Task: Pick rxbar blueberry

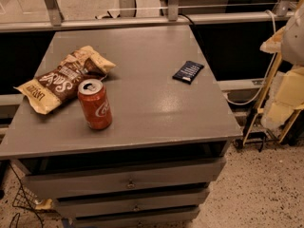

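The rxbar blueberry (188, 71) is a small flat dark navy bar with pale text. It lies flat on the grey table top (152, 103), toward the right back, clear of other things. My gripper (288, 95) shows as pale cream and yellow shapes at the right edge of the view. It is off the table, to the right of the bar and well apart from it, and it holds nothing that I can see.
A red soda can (95, 104) stands upright at the front left. A brown-and-tan chip bag (64, 78) lies behind it at the left. The table has drawers (128, 182) in front. A white cable (259, 87) and a metal rail (142, 20) run behind.
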`<control>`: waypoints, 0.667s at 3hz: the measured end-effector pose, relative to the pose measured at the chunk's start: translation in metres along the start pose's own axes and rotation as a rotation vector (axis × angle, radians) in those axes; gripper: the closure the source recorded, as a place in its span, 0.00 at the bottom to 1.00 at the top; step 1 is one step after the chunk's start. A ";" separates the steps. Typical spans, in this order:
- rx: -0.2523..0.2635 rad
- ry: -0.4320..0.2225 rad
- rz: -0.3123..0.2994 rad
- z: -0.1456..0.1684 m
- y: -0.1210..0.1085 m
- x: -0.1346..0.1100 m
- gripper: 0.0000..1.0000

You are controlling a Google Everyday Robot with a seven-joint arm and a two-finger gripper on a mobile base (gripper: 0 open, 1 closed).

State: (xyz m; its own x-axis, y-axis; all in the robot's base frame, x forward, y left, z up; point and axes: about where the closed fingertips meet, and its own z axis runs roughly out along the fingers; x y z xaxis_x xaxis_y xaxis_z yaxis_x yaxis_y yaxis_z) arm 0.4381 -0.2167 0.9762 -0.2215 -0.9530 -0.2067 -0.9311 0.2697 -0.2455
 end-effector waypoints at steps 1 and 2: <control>0.000 0.000 0.000 0.000 0.000 0.000 0.00; 0.044 0.039 -0.121 -0.002 -0.010 -0.014 0.00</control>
State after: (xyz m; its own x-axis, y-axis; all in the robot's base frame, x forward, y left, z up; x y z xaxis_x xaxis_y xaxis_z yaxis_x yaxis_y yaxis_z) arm 0.4503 -0.2067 0.9832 -0.1202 -0.9834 -0.1360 -0.9384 0.1573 -0.3077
